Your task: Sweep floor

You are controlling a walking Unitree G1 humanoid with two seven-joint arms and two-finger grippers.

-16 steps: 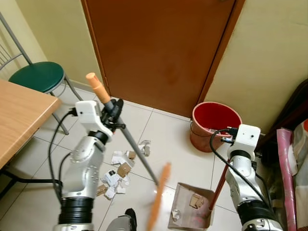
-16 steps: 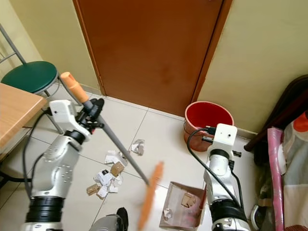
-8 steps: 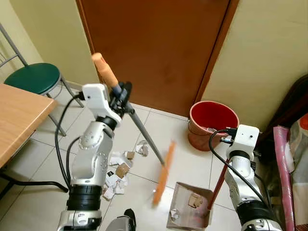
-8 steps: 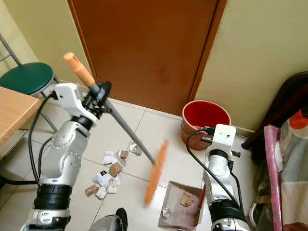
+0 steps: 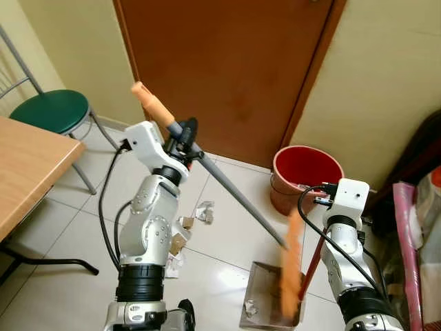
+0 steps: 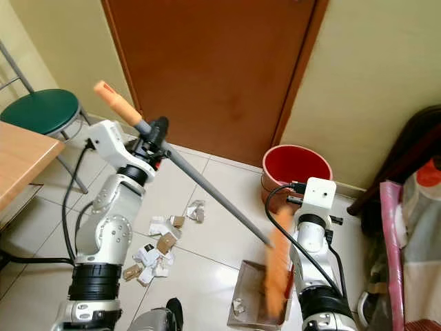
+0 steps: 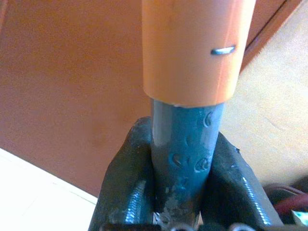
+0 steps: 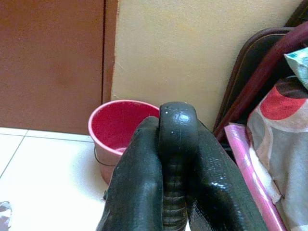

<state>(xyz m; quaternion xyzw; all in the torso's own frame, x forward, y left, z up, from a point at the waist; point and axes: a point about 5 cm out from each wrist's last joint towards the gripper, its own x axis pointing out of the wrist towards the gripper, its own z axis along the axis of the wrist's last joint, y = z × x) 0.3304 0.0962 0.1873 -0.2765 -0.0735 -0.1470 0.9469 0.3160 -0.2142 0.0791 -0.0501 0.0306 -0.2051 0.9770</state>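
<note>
Orange bristles of the grey-shafted broom point(image 5: 234, 195) blur over the brown dustpan point(image 5: 262, 295) on the tiled floor point(image 5: 227, 238). Your left claw point(image 7: 179, 185) pinches the shaft just below its orange grip; your right claw point(image 8: 173, 163) is pressed around the dustpan's black handle tip. Keep the pan's lip flat to the floor and draw short strokes towards it. I count one broom, one dustpan, one red plastic bucket point(image 5: 307, 174) and one scatter of paper and cardboard scraps point(image 6: 160, 245), too many to number.
</note>
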